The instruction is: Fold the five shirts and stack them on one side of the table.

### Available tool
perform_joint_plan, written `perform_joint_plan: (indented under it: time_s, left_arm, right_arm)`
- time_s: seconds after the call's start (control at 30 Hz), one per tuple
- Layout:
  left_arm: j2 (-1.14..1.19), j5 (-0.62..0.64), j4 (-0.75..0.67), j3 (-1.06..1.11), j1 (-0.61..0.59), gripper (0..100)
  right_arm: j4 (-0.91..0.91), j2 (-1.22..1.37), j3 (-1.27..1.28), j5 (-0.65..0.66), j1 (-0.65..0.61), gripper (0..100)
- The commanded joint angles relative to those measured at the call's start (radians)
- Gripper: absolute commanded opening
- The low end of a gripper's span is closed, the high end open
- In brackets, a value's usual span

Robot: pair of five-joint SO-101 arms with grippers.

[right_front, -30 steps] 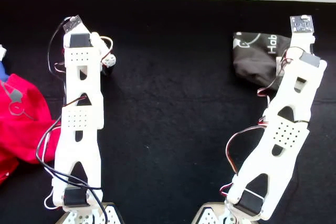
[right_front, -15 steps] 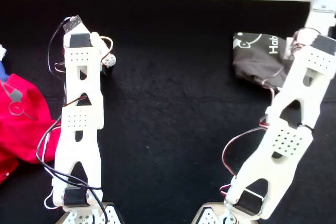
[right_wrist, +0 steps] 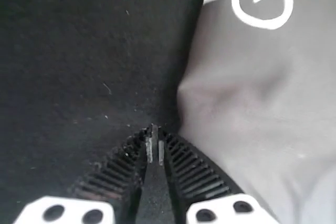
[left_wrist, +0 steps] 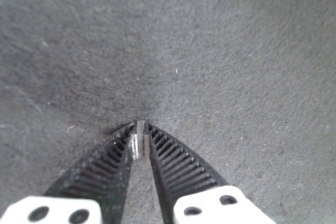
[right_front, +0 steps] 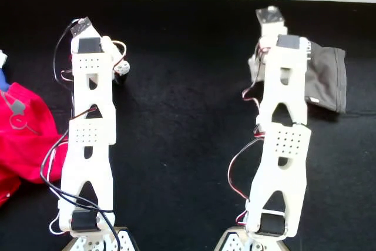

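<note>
Shirts are in neither gripper. The right gripper (right_wrist: 153, 150) is closed on nothing, its tips low over the black desk (right_front: 188, 86) just beside the edge of the grey shirt (right_wrist: 262, 103). The left gripper (left_wrist: 137, 142) is likewise closed and empty over bare desk. Further out, the grey shirt lies as a compact bundle at the far right of the desk. A red shirt (right_front: 23, 133) sits crumpled at the left edge, well apart from both grippers.

Over the last second the right arm has swung from the right side of the grey shirt across to its left side, while the left arm has kept still. I take this to mean the grey shirt is done and marks the stacking side, with the red one still to fold.

From above, the right arm covers the left part of the grey shirt, so I cannot judge how neat the fold is. The red shirt is cut off by the frame edge. Whether either gripper's tips actually touch the desk is hard to tell.
</note>
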Motion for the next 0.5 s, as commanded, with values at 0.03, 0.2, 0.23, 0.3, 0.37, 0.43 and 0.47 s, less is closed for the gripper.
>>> perform_joint_plan:
  time_s: [0.03,0.2,0.23,0.3,0.37,0.43,0.47]
  left_arm:
    - [-0.008,0.005,-0.011,-0.012,-0.022,1]
    - [-0.008,0.005,-0.011,-0.012,-0.022,1]
    - [-0.008,0.005,-0.011,-0.012,-0.022,1]
    - [-0.008,0.005,-0.011,-0.012,-0.022,1]
    - [-0.008,0.005,-0.011,-0.012,-0.022,1]
    - [-0.008,0.005,-0.011,-0.012,-0.022,1]
    - [-0.008,0.005,-0.011,-0.012,-0.022,1]
  right_arm:
    - [0.041,-0.041,-0.031,-0.008,-0.012,0.5]
    - [0.153,-0.136,-0.193,-0.008,-0.005,0.5]
    - [0.157,-0.142,-0.217,-0.008,0.010,0.5]
    - [0.154,-0.142,-0.251,-0.008,0.042,0.5]
    - [0.137,-0.134,-0.236,-0.008,0.071,0.5]
    - [0.117,-0.097,-0.199,-0.008,0.087,0.5]
    - [0.108,-0.073,-0.186,-0.006,0.088,0.5]
